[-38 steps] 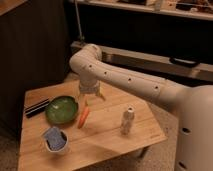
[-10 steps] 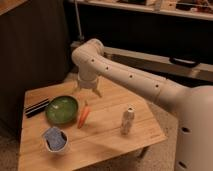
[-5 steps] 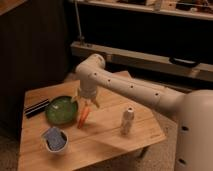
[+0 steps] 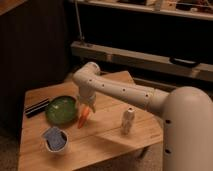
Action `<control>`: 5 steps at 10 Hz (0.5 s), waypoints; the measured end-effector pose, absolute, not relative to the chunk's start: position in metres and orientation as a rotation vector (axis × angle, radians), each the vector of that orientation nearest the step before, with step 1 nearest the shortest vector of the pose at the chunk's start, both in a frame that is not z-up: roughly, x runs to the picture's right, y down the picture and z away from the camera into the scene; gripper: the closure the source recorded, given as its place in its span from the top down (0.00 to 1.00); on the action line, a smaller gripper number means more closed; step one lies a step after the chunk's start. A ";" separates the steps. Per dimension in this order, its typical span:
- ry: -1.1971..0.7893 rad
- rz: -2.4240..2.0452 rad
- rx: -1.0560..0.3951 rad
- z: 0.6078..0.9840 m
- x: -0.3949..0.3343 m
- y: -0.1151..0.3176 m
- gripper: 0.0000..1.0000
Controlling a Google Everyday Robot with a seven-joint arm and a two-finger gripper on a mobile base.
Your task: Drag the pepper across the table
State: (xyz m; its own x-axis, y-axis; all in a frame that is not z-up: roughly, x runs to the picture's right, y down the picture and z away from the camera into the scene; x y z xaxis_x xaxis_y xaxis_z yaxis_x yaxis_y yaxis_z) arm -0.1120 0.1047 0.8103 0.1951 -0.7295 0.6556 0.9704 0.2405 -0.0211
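Gripper (image 4: 86,106) lower, at one pepper (image 4: 82,119)

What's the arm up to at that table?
The robot's one arm is reaching down to the low wood table, with its end effector at the upper end of the orange pepper. The pepper lies on the tabletop just right of the green bowl. A white shaker stands upright farther right, apart from the arm, and a cup sits near the front-left edge.
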 end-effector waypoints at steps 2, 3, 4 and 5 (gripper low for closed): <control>-0.606 -1.253 -0.518 0.822 -0.111 0.112 0.39; -0.607 -1.253 -0.524 0.824 -0.112 0.113 0.39; -0.608 -1.255 -0.529 0.826 -0.112 0.113 0.39; -0.606 -1.256 -0.534 0.827 -0.112 0.113 0.39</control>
State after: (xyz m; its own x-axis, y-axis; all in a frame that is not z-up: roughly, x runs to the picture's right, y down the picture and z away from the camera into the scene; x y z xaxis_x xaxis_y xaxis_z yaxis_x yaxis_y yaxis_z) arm -0.1116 0.1126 0.8266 0.1956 -0.7048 0.6819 0.9724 0.2294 -0.0418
